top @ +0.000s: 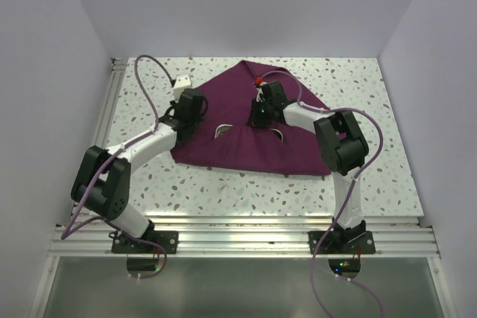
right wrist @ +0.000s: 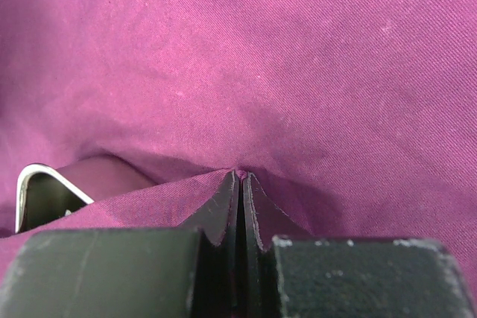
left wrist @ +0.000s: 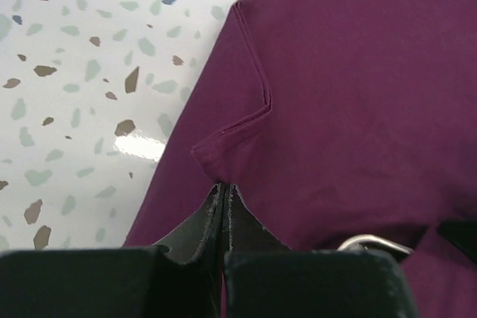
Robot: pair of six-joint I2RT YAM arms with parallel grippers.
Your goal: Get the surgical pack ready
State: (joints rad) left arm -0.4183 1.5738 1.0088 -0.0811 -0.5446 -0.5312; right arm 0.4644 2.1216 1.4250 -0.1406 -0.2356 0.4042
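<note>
The surgical pack [top: 235,150] is that big plum-maroon drape spread out on the speckled tabletop [top: 358,94], with both arms reaching onto it. From above it's roughly a triangle, with the point facing away from the arm bases and the wide edge toward them.

The left gripper [left wrist: 223,188] has its jaws pressed fully together. A little peak of the cloth's edge is caught right at the tips, so it's pinching the drape. Directly ahead of the tips the hemmed edge [left wrist: 253,109] makes a stepped fold, and the cloth runs off ahead and to the gripper's right. Left of the tips it's just bare tabletop with a glare spot. Low on the gripper's right, a curved bit of shiny metal rim [left wrist: 369,242] pokes out from under the fabric.

The right gripper [right wrist: 240,176] is the same deal, closed tight with a small pucker of fabric nipped between the tips. Cloth fills everything ahead of it and to both sides, with creases fanning out from the pinch. Off to its lower left the drape lifts a bit and a bright metal corner [right wrist: 31,170] shows underneath. Can't tell how much more is under there.

In the overhead view the right gripper sits nearer the far point of the drape and the left gripper is at its left edge, well apart.
</note>
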